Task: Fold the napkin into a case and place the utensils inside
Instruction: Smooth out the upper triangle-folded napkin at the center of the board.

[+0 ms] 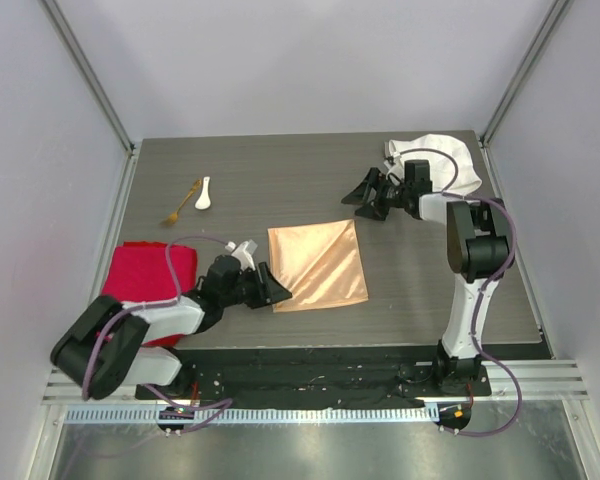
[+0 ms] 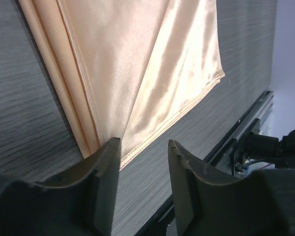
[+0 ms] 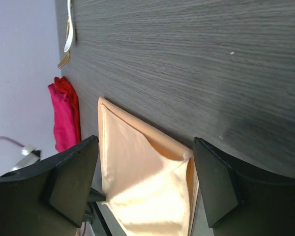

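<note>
The peach-orange napkin (image 1: 317,265) lies folded into a rough square at the table's middle, with a diagonal flap across its top (image 2: 152,64) (image 3: 137,187). My left gripper (image 1: 278,290) (image 2: 143,142) sits low at the napkin's near-left corner. It is open, with bare table between the fingers and the cloth's corner just at the left fingertip (image 2: 113,147). My right gripper (image 1: 360,200) (image 3: 145,141) hovers open over the table beyond the napkin's far-right corner, holding nothing. The white spoon (image 1: 204,193) (image 3: 69,34) and gold fork (image 1: 180,205) (image 3: 64,60) lie together at the far left.
A bright red cloth (image 1: 145,275) (image 3: 64,113) lies bunched at the near left, partly under my left arm. A white fabric hat (image 1: 442,160) sits in the far right corner behind my right wrist. Walls enclose the table on three sides.
</note>
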### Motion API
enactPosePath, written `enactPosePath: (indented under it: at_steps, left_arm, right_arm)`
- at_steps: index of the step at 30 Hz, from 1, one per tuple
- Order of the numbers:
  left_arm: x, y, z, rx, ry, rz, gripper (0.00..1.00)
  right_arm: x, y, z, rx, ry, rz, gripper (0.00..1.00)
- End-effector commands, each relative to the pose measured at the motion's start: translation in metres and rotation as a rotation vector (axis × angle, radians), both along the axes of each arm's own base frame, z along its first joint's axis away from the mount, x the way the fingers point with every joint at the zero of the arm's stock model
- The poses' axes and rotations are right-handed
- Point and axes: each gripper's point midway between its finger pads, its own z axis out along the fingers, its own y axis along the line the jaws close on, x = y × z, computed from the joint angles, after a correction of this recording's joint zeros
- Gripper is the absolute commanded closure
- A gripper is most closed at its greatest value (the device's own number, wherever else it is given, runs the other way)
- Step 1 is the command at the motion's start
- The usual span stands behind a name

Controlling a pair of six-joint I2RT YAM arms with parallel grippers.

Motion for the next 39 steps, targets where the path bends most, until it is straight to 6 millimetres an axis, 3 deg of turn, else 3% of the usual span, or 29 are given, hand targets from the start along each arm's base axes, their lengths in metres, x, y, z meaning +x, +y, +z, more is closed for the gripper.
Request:
enactPosePath:
  at_steps: [1, 2, 4, 5, 6, 8, 9, 11, 12, 18, 25, 30, 39]
  left_arm:
    - [0.017, 0.022, 0.023, 0.185, -0.024, 0.049, 0.46]
    - [0.024, 0.025, 0.030, 0.209, -0.045, 0.063, 0.40]
    - [0.038, 0.031, 0.046, 0.279, -0.049, 0.082, 0.39]
    - [0.046, 0.036, 0.044, 0.326, -0.038, 0.098, 0.39]
    - [0.055, 0.041, 0.045, 0.351, -0.033, 0.109, 0.39]
    - [0.075, 0.044, 0.055, 0.390, -0.033, 0.111, 0.41]
    - [0.084, 0.052, 0.041, 0.413, 0.034, 0.133, 0.42]
    - [0.103, 0.053, 0.044, 0.405, 0.091, 0.161, 0.47]
    - [0.113, 0.057, 0.032, 0.439, 0.114, 0.181, 0.49]
    - [0.161, 0.055, 0.034, 0.488, 0.043, 0.222, 0.45]
    - [0.185, 0.052, 0.012, 0.545, 0.059, 0.210, 0.45]
    - [0.193, 0.058, -0.001, 0.602, 0.068, 0.229, 0.44]
    - [0.203, 0.048, -0.007, 0.604, 0.038, 0.212, 0.46]
  right_arm:
    - [-0.005, -0.020, 0.043, -0.168, -0.082, -0.071, 0.17]
    - [-0.012, -0.024, 0.041, -0.206, -0.071, -0.073, 0.16]
    - [-0.020, -0.027, 0.040, -0.266, -0.057, -0.087, 0.15]
    - [-0.025, -0.027, 0.048, -0.284, -0.070, -0.099, 0.15]
    - [-0.034, -0.024, 0.042, -0.283, -0.046, -0.098, 0.15]
    - [-0.051, -0.003, 0.051, -0.260, -0.068, -0.057, 0.15]
    - [-0.063, 0.001, 0.043, -0.262, -0.045, -0.045, 0.15]
    - [-0.086, 0.017, 0.037, -0.269, -0.052, -0.011, 0.17]
    - [-0.094, 0.024, 0.034, -0.266, -0.045, 0.002, 0.20]
    - [-0.143, 0.045, 0.003, -0.266, 0.011, 0.063, 0.47]
    - [-0.164, 0.052, -0.026, -0.272, 0.045, 0.101, 0.61]
    - [-0.165, 0.057, -0.031, -0.267, 0.045, 0.119, 0.63]
    - [-0.166, 0.059, -0.035, -0.264, 0.046, 0.134, 0.66]
